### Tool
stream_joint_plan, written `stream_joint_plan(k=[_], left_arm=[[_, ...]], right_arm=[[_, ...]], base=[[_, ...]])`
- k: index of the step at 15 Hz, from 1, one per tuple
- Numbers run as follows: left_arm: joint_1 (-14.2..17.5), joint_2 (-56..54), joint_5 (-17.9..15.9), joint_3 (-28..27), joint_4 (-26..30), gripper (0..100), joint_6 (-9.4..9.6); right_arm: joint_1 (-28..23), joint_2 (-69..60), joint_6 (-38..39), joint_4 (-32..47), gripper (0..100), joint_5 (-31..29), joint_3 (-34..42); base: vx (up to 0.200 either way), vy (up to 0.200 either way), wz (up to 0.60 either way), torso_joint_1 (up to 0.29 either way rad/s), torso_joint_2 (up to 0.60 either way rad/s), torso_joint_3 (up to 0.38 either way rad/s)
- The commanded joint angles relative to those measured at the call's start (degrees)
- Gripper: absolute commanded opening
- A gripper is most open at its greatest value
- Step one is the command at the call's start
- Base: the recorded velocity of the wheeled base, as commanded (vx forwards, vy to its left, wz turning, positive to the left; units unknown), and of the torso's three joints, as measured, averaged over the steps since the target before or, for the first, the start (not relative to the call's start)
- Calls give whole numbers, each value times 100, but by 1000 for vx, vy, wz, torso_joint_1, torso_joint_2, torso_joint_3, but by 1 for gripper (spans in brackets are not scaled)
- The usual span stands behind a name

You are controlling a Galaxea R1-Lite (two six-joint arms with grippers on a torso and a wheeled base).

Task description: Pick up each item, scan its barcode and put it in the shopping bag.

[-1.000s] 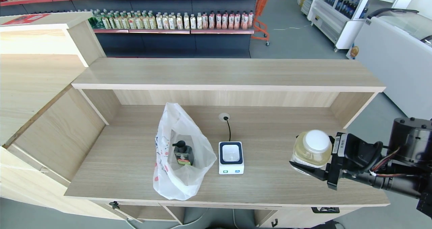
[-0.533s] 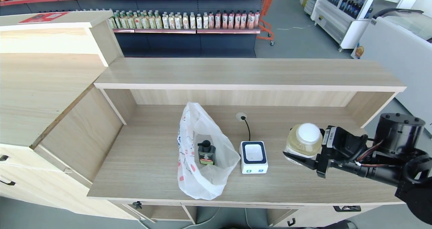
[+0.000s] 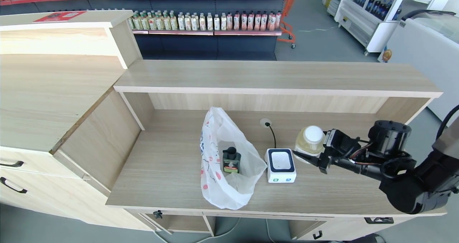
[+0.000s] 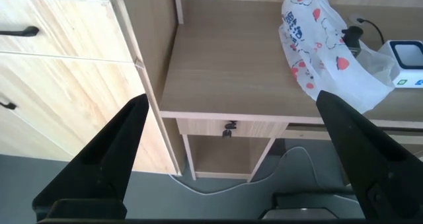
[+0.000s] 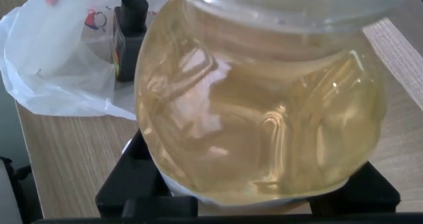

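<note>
Here right tool [image 3: 307, 152] grips jar [image 3: 311, 138], arm extended level beside scanner [image 3: 281, 161]; left tool [image 4: 232, 171] spread wide, empty.

Right arm [image 3: 391, 164] outstretched, its pincer [image 3: 308, 150] tight around the jar [image 3: 312, 138]; left pincer [image 4: 231, 105] wide apart.

Shopping bag [image 3: 211, 153] white with red and blue spots; jar [image 3: 306, 146] pale yellow, white-capped; scanner [image 3: 281, 162] white, navy-framed.

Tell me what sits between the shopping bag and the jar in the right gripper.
The barcode scanner stands on the counter between shopping bag and jar, as the head view shows.
</note>
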Motion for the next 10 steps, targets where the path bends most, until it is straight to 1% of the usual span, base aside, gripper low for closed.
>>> stream_joint_plan(k=[1,6,10], left_arm=[[2,-2,-2,1,-1,100,-4],[2,-2,7,1,-1,100,-4],[2,-2,-2,1,-1,100,-4]], right_arm=[[-16,543,-4,-4,0,36,-405],[-25,1281,-4,-118,0,370,-1179],[-7,1694,-30,-136,0,634,-1522]], base=[[0,0,0,0,0,0],[0,0,0,0,0,0],[0,0,0,0,0,0]])
